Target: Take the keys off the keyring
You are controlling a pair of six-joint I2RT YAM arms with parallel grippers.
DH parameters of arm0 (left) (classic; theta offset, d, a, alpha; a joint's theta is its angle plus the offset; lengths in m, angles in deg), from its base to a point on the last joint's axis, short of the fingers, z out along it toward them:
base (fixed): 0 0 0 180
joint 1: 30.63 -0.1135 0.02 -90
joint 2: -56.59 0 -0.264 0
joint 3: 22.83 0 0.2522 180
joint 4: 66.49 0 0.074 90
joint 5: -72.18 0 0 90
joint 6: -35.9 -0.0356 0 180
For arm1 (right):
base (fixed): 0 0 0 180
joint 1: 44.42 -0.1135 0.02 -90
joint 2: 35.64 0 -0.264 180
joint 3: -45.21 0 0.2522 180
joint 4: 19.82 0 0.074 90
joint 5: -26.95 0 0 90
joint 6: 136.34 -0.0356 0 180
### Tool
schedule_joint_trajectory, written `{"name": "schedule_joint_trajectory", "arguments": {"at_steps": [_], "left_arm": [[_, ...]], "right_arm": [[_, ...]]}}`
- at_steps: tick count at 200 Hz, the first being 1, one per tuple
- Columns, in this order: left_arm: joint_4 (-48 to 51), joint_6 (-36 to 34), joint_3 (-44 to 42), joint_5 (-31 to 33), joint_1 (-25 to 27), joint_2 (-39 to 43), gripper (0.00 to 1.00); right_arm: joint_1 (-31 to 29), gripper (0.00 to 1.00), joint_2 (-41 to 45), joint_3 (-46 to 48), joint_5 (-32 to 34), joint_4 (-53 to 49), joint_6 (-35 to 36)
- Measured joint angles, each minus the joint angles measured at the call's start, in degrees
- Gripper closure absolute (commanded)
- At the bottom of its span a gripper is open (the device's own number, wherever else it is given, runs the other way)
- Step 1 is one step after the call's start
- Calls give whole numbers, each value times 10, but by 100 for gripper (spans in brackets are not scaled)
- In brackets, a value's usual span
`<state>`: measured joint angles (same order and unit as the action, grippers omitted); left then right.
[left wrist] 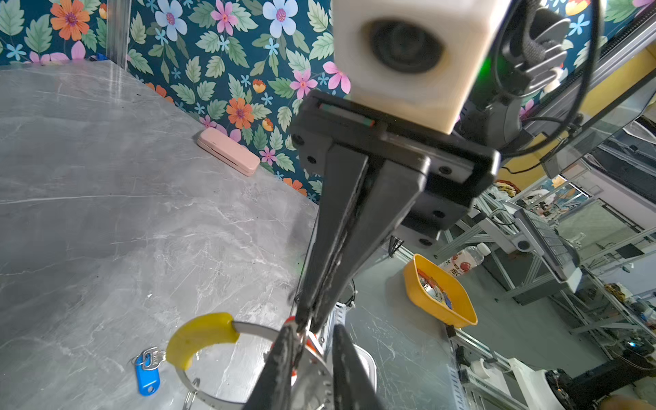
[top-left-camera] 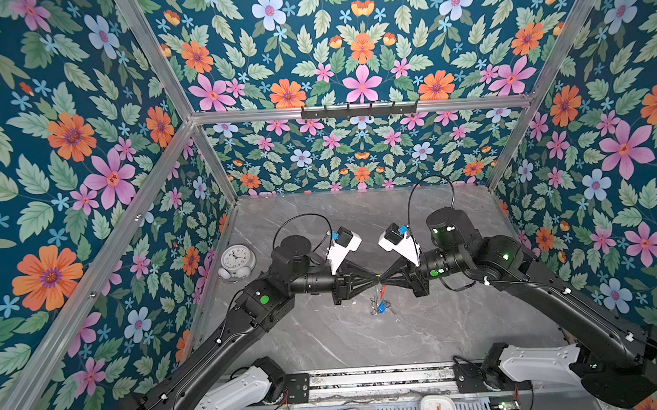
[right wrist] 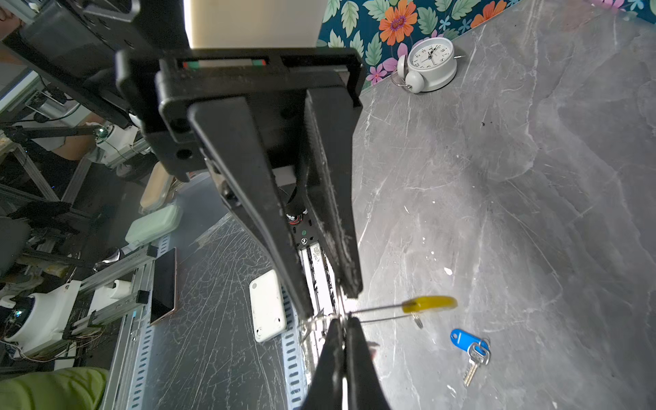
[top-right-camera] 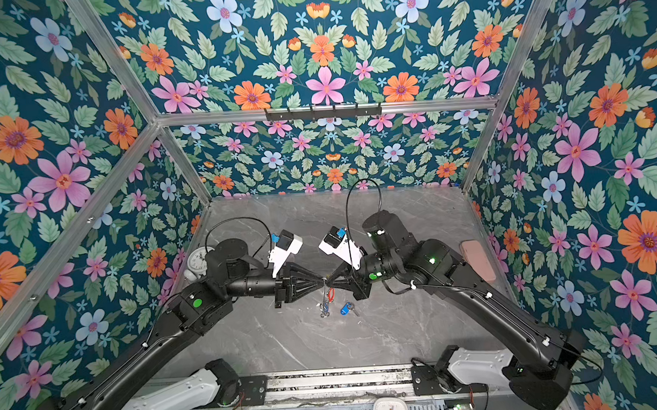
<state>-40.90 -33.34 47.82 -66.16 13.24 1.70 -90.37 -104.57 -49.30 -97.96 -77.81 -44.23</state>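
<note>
The right fingers, pressed together, pinch the large thin grey metal hoop with its yellow sleeve over the grey marble table; the left fingers stand slightly apart astride its rim. The small silver key with the blue plastic tag lies on the table, off the hoop

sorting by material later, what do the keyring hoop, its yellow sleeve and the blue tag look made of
The keyring hoop looks like thin flat grey metal, faintly shiny. The yellow sleeve: likely soft plastic or rubber, smooth, opaque, wrapped round the band. The blue tag: glossy plastic, judging by its bright highlight.
</note>
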Motion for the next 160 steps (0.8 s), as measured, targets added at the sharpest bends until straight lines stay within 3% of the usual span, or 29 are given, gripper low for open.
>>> {"name": "schedule_joint_trajectory", "arguments": {"at_steps": [52,114,150,160], "left_arm": [[8,-7,5,-8,0,-10,82],[9,-28,7,-11,0,-14,100],[-5,-28,-4,-14,0,-15,100],[-9,-28,-8,-10,0,-12,100]], "right_arm": [[-1,100,-6,-3,0,-9,0],[-1,100,-11,-7,-1,-10,-2],[-5,100,-13,-7,7,-17,-5],[-7,89,-12,-5,11,-14,-8]]}}
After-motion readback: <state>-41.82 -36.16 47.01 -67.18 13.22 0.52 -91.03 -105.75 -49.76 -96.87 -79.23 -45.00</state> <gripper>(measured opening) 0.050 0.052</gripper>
